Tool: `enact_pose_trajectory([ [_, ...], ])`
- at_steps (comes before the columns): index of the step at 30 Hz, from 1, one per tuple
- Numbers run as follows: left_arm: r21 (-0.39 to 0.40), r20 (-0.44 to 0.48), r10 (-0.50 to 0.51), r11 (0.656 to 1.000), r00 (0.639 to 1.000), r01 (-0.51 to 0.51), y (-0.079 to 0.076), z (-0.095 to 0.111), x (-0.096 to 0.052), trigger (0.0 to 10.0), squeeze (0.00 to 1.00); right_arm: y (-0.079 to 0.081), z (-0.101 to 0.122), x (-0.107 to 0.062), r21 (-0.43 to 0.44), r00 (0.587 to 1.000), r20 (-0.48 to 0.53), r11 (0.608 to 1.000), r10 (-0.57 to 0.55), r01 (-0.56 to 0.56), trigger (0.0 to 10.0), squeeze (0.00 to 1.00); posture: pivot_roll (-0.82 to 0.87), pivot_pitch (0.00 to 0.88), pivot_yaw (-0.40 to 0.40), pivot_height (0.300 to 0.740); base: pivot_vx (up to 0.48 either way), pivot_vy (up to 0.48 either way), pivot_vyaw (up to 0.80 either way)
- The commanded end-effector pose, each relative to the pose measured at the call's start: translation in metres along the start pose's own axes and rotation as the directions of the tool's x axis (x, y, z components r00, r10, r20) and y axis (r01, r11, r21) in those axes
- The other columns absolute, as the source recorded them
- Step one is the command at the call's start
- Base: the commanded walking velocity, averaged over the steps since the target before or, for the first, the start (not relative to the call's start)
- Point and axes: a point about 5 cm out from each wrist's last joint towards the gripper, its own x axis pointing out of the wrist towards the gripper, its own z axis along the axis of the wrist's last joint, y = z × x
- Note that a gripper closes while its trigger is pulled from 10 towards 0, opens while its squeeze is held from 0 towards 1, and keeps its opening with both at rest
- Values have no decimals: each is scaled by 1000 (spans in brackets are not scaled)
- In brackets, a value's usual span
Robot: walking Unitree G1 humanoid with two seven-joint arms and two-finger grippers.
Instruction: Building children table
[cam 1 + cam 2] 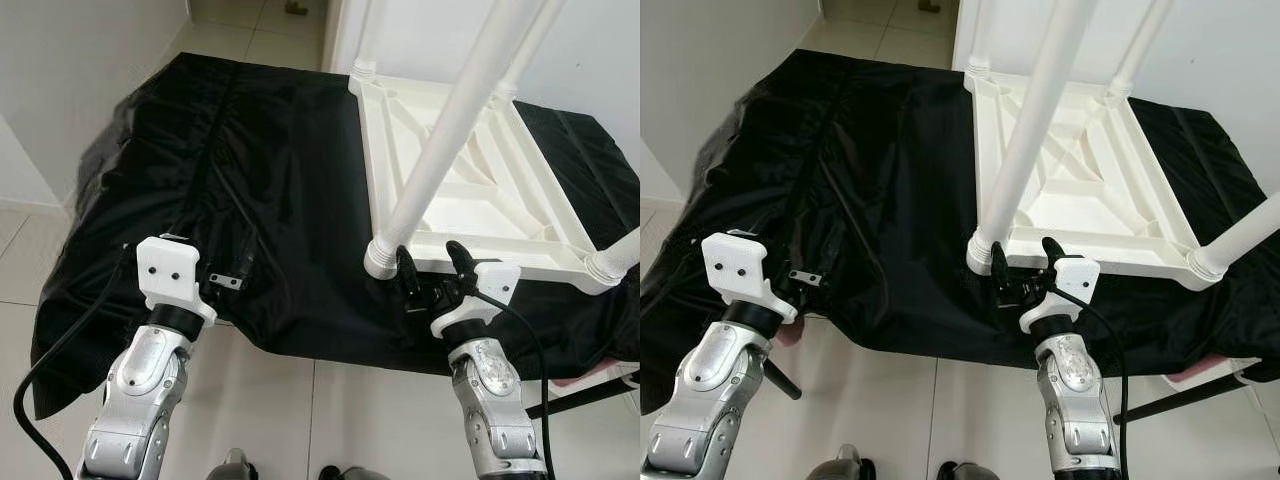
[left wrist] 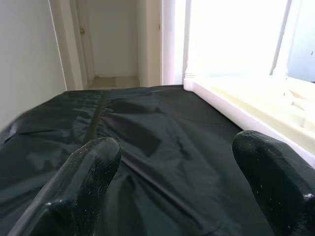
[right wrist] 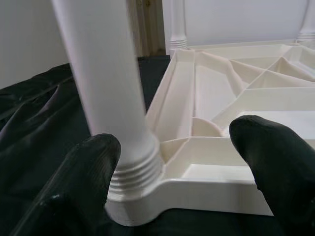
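A white plastic children's table [image 1: 470, 190] lies upside down on a black cloth [image 1: 250, 200], its underside ribs facing up. White legs stand up from its corners; the near-left leg [image 1: 440, 150] rises toward the camera. My right gripper [image 1: 435, 268] is open at the table's near edge, right beside the base of that leg [image 3: 133, 172], with one finger [image 3: 83, 187] close to the socket. My left gripper [image 2: 172, 187] is open above the cloth at its front left, with nothing between its fingers [image 2: 83, 177].
The cloth covers a low surface and hangs over its front edge [image 1: 300, 345]. Tiled floor [image 1: 330, 420] lies in front. A white wall [image 1: 70, 70] stands at the left, a doorway [image 2: 113, 44] beyond the cloth. Black cables [image 1: 60, 340] trail from both wrists.
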Motion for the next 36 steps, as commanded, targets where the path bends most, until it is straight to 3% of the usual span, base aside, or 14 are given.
enact_pose_trajectory([
  [1, -7, -2, -92, 996, 996, 92, -8, -2, 2, 10000, 0, -5, -1, -4, -18, 1000, -4, 1000, -10, 10, 10000, 0, 137, 147, -60, 740, 0, -352, 0],
  [12, -31, -4, -102, 994, 995, 102, -8, -5, 9, 10000, 0, -2, -2, -2, -17, 1000, -6, 1000, 22, -22, 10000, 0, 141, 140, -55, 740, 0, -64, 0],
  [16, -13, -68, -147, 989, 987, 147, -12, -14, 11, 10000, 0, 3, -2, 3, -19, 993, -17, 993, 120, -120, 10000, 0, 147, 136, -60, 740, 0, 0, 0],
  [25, -51, -86, -181, 983, 980, 177, -17, -18, 15, 10000, 0, 12, -2, 12, -30, 954, -57, 955, 293, -295, 10000, 0, 150, 136, -88, 740, 0, 0, 0],
  [28, -40, -96, -185, 982, 978, 182, -17, -19, 14, 10000, 0, 11, -1, 14, -33, 951, -60, 951, 304, -306, 10000, 0, 152, 137, -93, 740, 0, 0, 0],
  [33, -64, -133, -323, 946, 937, 317, -23, -21, 6, 10000, 0, 1, 0, 24, -49, 953, -76, 953, 294, -298, 10000, 0, 153, 141, -105, 740, 0, 0, 0],
  [36, -55, -138, -355, 935, 924, 351, -25, -21, 6, 10000, 0, 1, 0, 28, -28, 942, -82, 944, 325, -328, 10000, 0, 153, 141, -105, 740, 0, 0, 0],
])
